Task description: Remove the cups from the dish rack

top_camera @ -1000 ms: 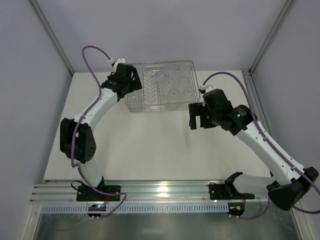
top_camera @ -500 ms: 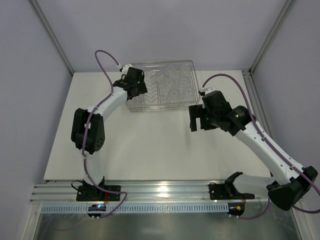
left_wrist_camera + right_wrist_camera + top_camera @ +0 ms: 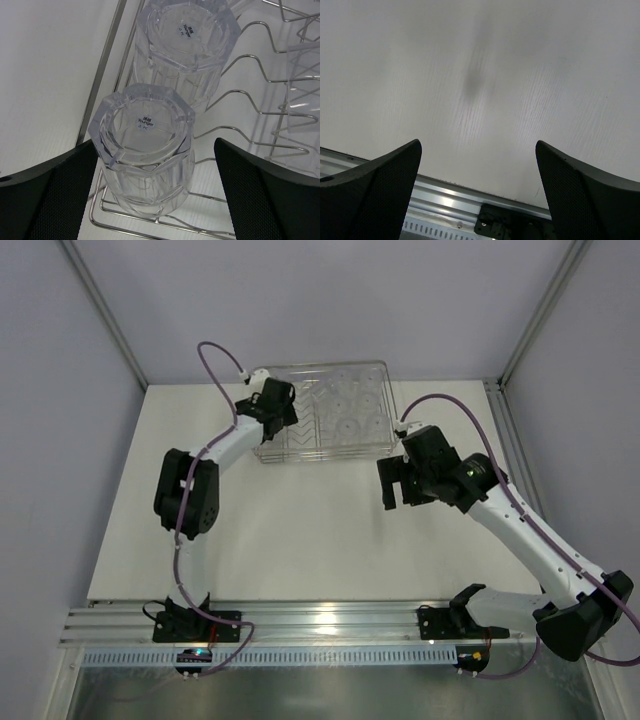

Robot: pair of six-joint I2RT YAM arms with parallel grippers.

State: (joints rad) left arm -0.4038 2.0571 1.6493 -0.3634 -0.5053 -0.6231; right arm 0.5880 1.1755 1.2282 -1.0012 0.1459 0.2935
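Hovering over the dish rack (image 3: 100,80) — my left gripper (image 3: 155,141), jaws wide, grips nothing.
Beneath it an upturned cup (image 3: 142,150) stands in the rack's left end; my right gripper (image 3: 392,485), wide and empty, hangs above the table (image 3: 300,520).

This was a robot lab cell, not a kitchen. A bare white table (image 3: 300,530) filled the middle of the frame, boxed in by plain pale walls (image 3: 330,300) and metal posts (image 3: 100,310) at upper left and right. Along the bottom ran an aluminium rail (image 3: 320,625) with the left arm (image 3: 190,490) and right arm (image 3: 520,530) bolted on, trailing purple cables (image 3: 215,355).
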